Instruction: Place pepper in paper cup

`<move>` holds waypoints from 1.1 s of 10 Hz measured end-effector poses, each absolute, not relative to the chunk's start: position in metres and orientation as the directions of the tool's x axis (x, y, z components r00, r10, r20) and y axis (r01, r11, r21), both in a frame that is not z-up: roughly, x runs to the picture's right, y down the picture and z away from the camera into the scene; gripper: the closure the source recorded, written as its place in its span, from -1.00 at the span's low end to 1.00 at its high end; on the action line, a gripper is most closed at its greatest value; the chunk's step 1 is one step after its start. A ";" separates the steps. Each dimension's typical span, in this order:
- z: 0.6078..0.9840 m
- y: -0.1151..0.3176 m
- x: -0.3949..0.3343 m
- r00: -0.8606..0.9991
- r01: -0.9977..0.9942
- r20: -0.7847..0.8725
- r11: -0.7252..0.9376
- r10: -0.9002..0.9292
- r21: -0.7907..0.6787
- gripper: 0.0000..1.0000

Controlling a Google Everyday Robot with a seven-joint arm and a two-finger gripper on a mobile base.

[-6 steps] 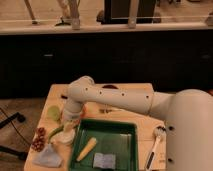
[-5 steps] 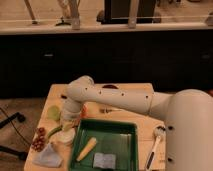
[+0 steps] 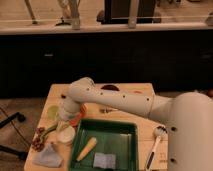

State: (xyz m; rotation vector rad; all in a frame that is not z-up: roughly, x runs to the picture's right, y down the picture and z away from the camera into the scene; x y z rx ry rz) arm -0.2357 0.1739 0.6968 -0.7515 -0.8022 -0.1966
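The paper cup (image 3: 66,135) is cream-white and stands upright at the table's front left, just left of the green tray. The pepper (image 3: 50,129) is a thin green curve left of the cup, its right end held in the gripper. My gripper (image 3: 68,122) hangs from the white arm just above and behind the cup, between the cup and the pale green disc (image 3: 52,111). The arm's wrist covers most of the gripper.
A green tray (image 3: 129,131) holds a yellow elongated vegetable (image 3: 86,148) and a grey-blue sponge (image 3: 104,160). Red grapes (image 3: 37,140) and a crumpled grey cloth (image 3: 48,156) lie at the front left corner. A white long-handled brush (image 3: 156,142) lies right of the tray.
The gripper has shifted slightly sideways. The pepper has moved left with it; nothing else has visibly moved.
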 end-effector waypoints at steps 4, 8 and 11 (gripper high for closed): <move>0.686 0.182 -0.236 0.638 0.398 0.746 0.747 0.191 -0.532 0.93; 0.686 0.187 -0.232 0.573 0.336 0.763 0.763 0.300 -0.552 0.93; 0.696 0.192 -0.226 0.535 0.300 0.767 0.769 0.354 -0.564 0.93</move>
